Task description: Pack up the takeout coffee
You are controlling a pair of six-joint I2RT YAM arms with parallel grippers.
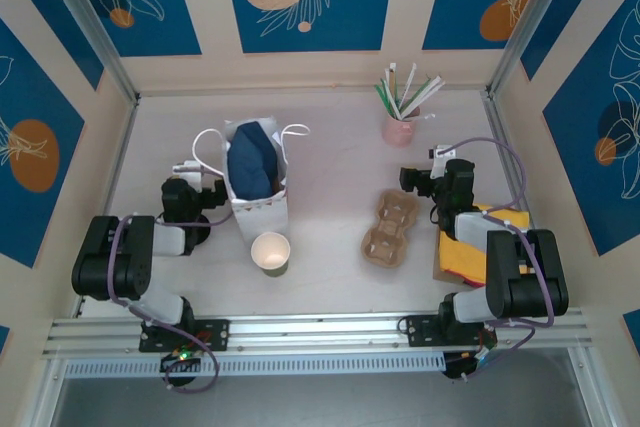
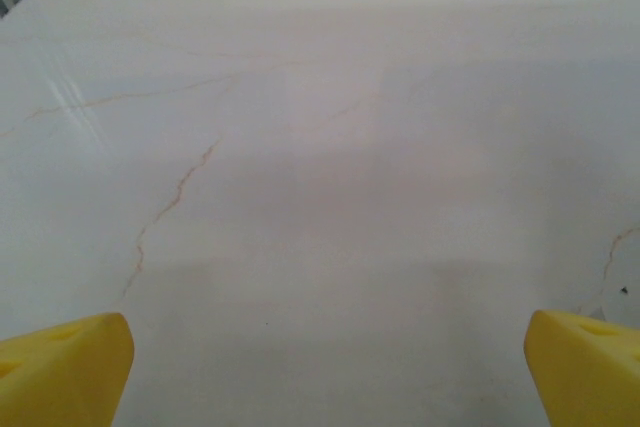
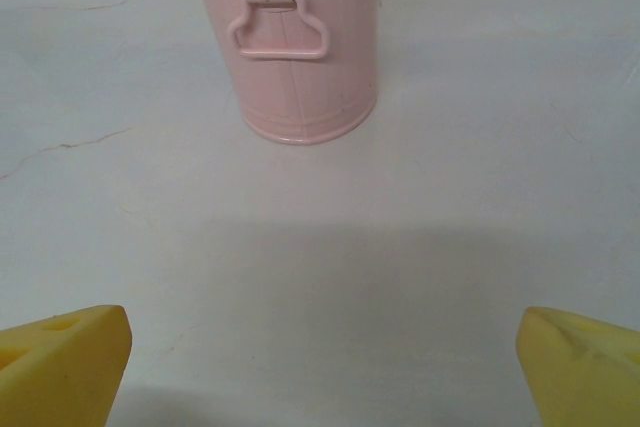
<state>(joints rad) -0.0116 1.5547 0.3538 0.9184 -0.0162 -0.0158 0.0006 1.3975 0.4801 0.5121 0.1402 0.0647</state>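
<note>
The left gripper (image 2: 325,339) hovers over bare counter (image 1: 340,152) near the left edge, its yellow fingers (image 2: 65,367) wide apart and holding nothing. Just to its right a white gift bag (image 1: 262,209) stands upright, left of the middle. Its inside shows dark blue, and what lies in it cannot be told. Just in front of the bag, toward the near edge, a lidless green paper cup (image 1: 270,252) stands upright with its pale inside showing. Right of the middle lies a brown cardboard cup carrier (image 1: 392,227). Beyond it, near the far edge, a pink tin (image 3: 300,57) holds straws (image 1: 405,95). The right gripper (image 3: 322,335) faces that tin with a stretch of counter between, fingers spread and empty. A yellow sheet (image 1: 462,252) lies under the right arm by the right edge.
</note>
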